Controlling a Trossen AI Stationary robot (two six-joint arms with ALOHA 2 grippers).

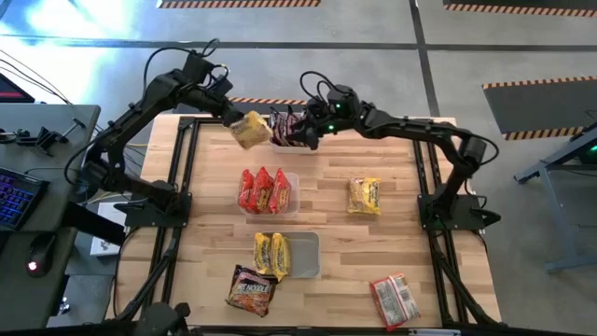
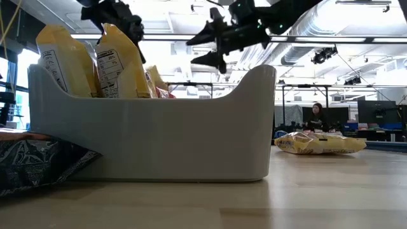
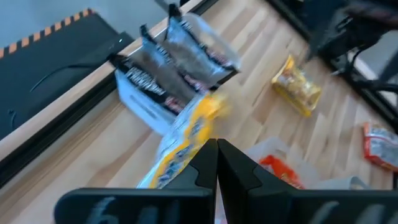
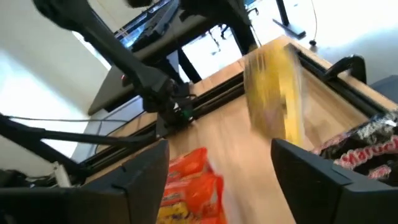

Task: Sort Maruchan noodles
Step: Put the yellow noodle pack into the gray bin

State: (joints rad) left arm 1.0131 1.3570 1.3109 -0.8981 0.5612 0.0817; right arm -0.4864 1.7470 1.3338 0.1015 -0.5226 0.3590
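Sorting is partly done: dark brown packets (image 1: 284, 128) stand in the far tub (image 1: 278, 141), red packets (image 1: 263, 189) fill the middle tub (image 1: 291, 193), and two yellow packets (image 1: 271, 255) sit in the near tub (image 1: 308, 255). The left gripper (image 1: 233, 119) is clenched on a yellow packet (image 1: 249, 131) held aloft beside the far tub. The right gripper (image 1: 311, 124) hovers over that tub, fingers spread, empty. Loose on the table (image 1: 392, 252) remain another yellow packet (image 1: 364, 196), a red packet (image 1: 395, 299) and a brown packet (image 1: 249, 289).

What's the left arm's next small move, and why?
Probably open and let go of the yellow packet beside the far tub. The left hand is shut on it at the far edge, beside the tub of dark packets.
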